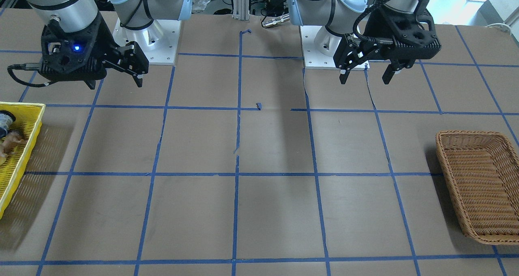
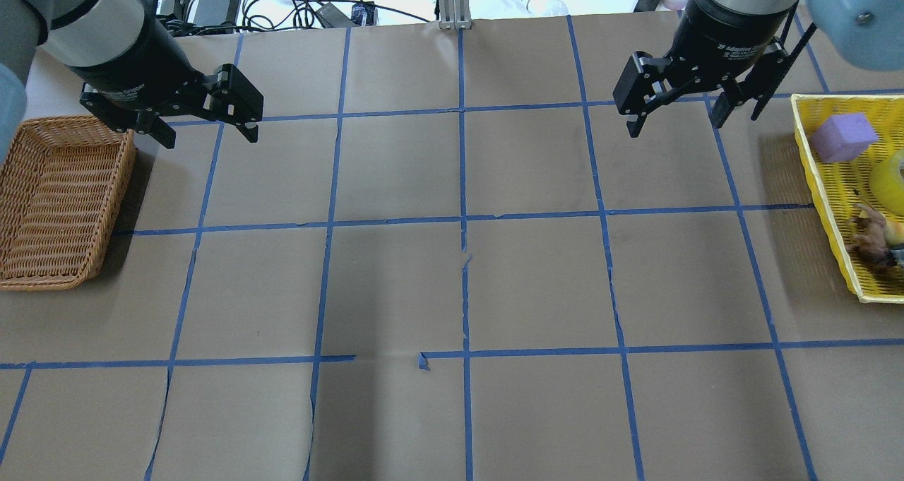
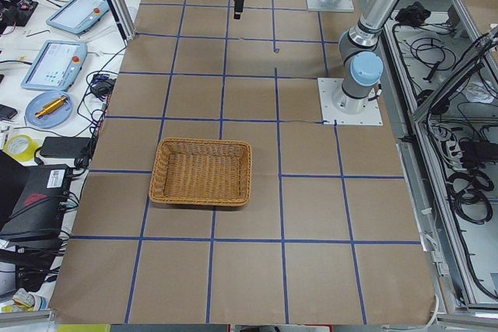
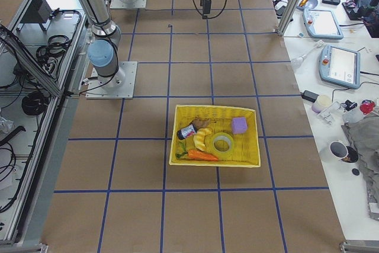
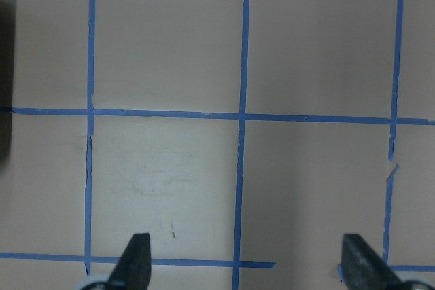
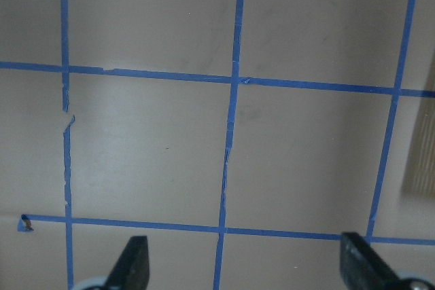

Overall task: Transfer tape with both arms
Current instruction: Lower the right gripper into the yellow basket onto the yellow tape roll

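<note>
Brown paper crossed by blue grid lines (image 2: pixel 462 184) covered the table (image 2: pixel 537 283). Both claws hung above it, well apart, each spread wide with nothing between its fingers: the left gripper (image 2: pixel 208 129) near the wicker basket (image 2: pixel 106 244), the right gripper (image 2: pixel 674 117) near the yellow basket (image 2: pixel 826 205). The tape (image 4: pixel 222 144) lay inside that yellow basket, close to a purple block (image 4: pixel 239 125)

We see the wicker basket (image 2: pixel 56 198) at the table's (image 2: pixel 537 283) nine o'clock, the tape (image 2: pixel 888 181) inside the plastic basket (image 2: pixel 830 212) at three.
</note>
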`<state>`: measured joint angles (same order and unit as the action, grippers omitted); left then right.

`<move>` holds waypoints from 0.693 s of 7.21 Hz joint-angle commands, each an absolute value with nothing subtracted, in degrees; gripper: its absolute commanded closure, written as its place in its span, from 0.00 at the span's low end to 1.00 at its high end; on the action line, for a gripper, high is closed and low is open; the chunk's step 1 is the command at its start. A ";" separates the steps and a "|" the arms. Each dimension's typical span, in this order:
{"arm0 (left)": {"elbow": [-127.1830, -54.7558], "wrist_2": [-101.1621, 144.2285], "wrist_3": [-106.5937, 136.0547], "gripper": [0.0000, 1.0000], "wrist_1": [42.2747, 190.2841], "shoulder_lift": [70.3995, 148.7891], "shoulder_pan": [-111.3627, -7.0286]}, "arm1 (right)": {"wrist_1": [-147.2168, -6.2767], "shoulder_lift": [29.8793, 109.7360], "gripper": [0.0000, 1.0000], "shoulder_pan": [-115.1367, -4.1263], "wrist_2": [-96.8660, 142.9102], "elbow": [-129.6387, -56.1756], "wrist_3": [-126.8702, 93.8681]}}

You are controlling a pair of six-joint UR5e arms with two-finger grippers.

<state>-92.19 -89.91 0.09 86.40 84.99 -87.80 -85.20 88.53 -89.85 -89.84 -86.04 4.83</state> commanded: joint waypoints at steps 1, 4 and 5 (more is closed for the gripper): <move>-92.20 -89.91 0.09 0.00 86.40 84.99 -87.80 | -85.95 88.07 0.00 -88.95 -90.52 -85.87 6.92; -92.20 -89.82 0.09 0.00 86.31 85.08 -87.80 | -90.78 87.89 0.00 -75.74 -92.90 -85.78 33.75; -92.11 -89.56 0.17 0.00 86.40 85.08 -87.80 | -93.92 86.24 0.00 -67.58 -92.12 -86.39 46.63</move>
